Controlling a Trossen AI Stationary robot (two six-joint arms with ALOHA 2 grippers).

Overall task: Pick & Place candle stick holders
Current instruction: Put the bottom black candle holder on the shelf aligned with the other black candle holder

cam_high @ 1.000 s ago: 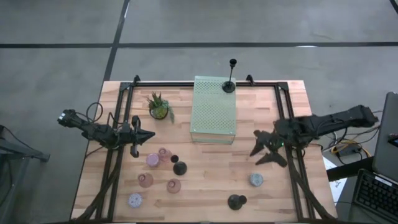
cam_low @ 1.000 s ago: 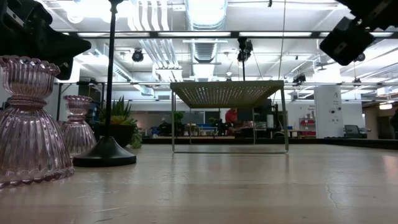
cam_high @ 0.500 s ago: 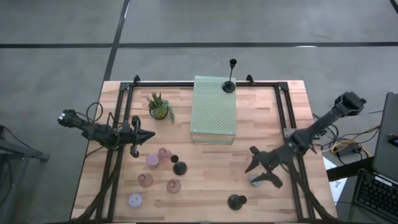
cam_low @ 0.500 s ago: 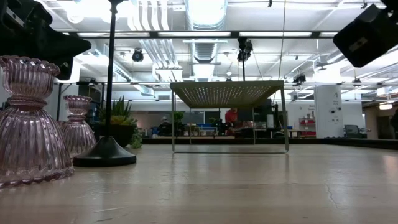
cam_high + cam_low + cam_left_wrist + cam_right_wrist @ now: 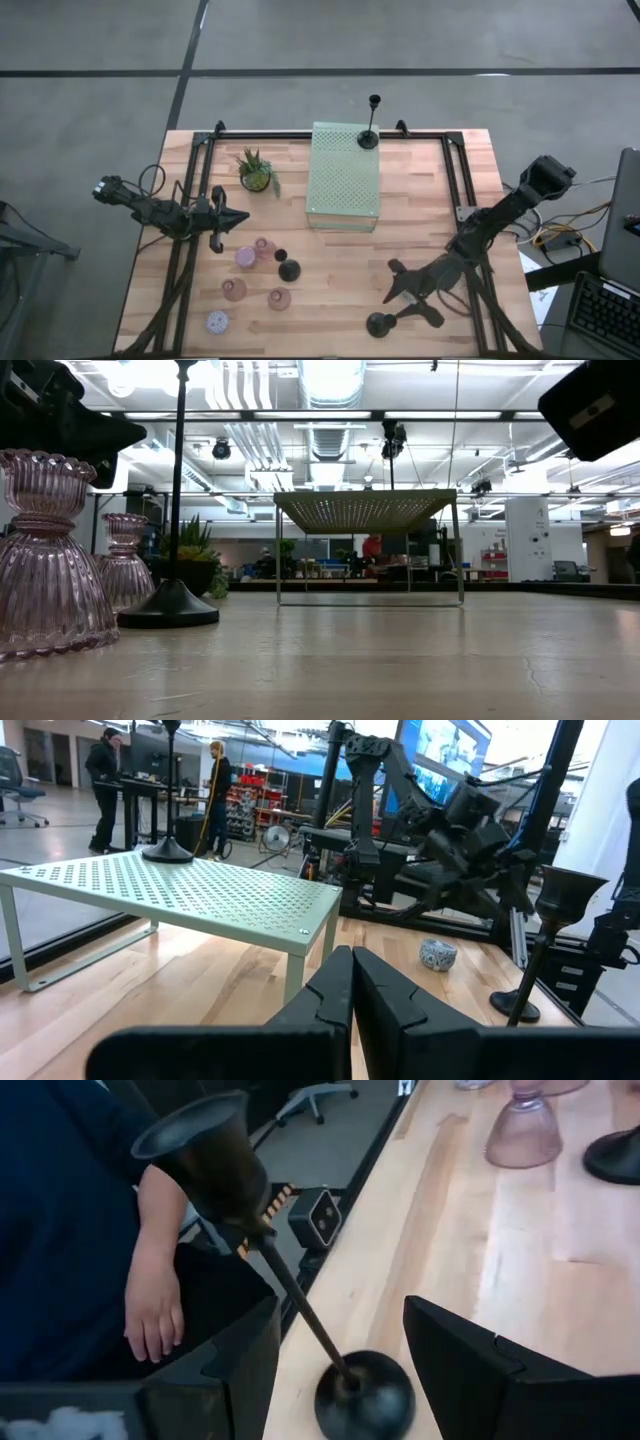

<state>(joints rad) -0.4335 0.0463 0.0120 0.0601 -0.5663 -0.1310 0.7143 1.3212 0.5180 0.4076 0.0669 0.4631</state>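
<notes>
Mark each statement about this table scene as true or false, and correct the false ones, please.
1. The right gripper is open, with a black candle stick holder between its fingers. True.
2. The left gripper holds a pink holder. False: it is shut on nothing, beside the table's left rail.
3. A black candle stick holder stands on the perforated green shelf. True.
4. The potted plant sits on the shelf. False: it stands on the wooden table, left of the shelf.
5. A person's hand shows beyond the table edge in the right wrist view. True.
</notes>
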